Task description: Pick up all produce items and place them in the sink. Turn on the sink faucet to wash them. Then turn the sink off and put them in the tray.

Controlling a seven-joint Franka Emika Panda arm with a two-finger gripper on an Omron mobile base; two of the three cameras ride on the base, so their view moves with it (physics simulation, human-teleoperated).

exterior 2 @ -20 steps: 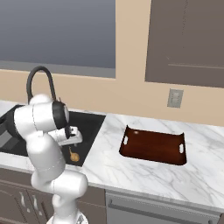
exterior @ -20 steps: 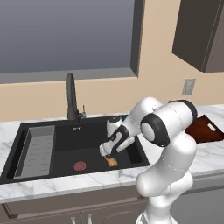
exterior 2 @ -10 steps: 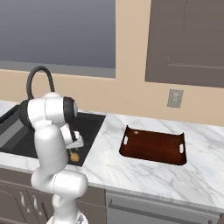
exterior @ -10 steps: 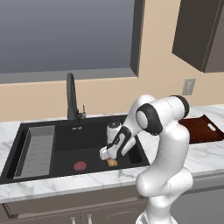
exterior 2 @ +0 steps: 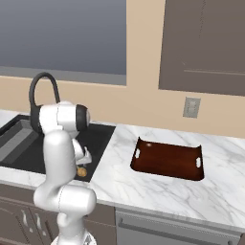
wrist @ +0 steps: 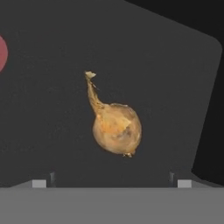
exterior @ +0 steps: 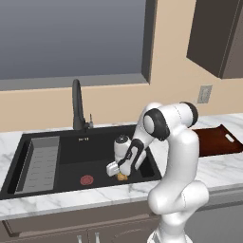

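Hand view: gripper (wrist: 111, 183) open above onion (wrist: 116, 127).

Onion (wrist: 116, 127) lies on the sink (exterior: 66, 147) floor, near the basin's right wall, stalk pointing to 11 o'clock in the hand view. Drain (exterior: 86, 180) sits at the onion's 9 o'clock, insert (exterior: 42, 161) further left. Faucet (exterior: 77, 103) stands behind the basin. Gripper (exterior: 116, 171) hangs just above the onion. Tray (exterior 2: 168, 159) rests on the counter (exterior 2: 158, 191), at the sink's 3 o'clock.
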